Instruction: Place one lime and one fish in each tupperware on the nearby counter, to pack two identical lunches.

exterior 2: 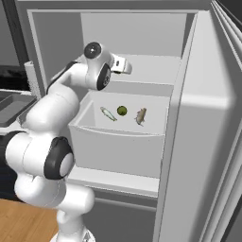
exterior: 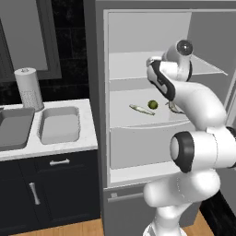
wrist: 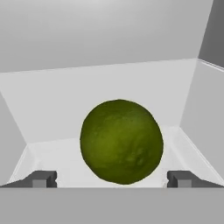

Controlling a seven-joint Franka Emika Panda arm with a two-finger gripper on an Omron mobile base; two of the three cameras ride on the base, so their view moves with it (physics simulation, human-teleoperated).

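Observation:
In the hand view a dark green lime [wrist: 121, 141] lies close ahead on a pale fridge floor, between and just beyond my gripper [wrist: 112, 178], which is open with nothing in it. From the right base view the gripper [exterior 2: 126, 67] reaches into the open fridge at upper-shelf height. Below it, the pulled-out drawer holds a lime [exterior 2: 122, 110] [exterior: 152, 104], a slim fish [exterior 2: 108, 113] [exterior: 141, 109] and a second fish [exterior 2: 141, 115]. One grey tupperware [exterior: 59, 123] sits empty on the counter [exterior: 87, 138] left of the fridge.
A paper towel roll [exterior: 28, 87] stands behind the tupperware. A second, darker tupperware [exterior: 14, 129] lies at the counter's left end. The fridge door [exterior 2: 212, 142] hangs open on the right. Fridge walls and shelves close in around the hand.

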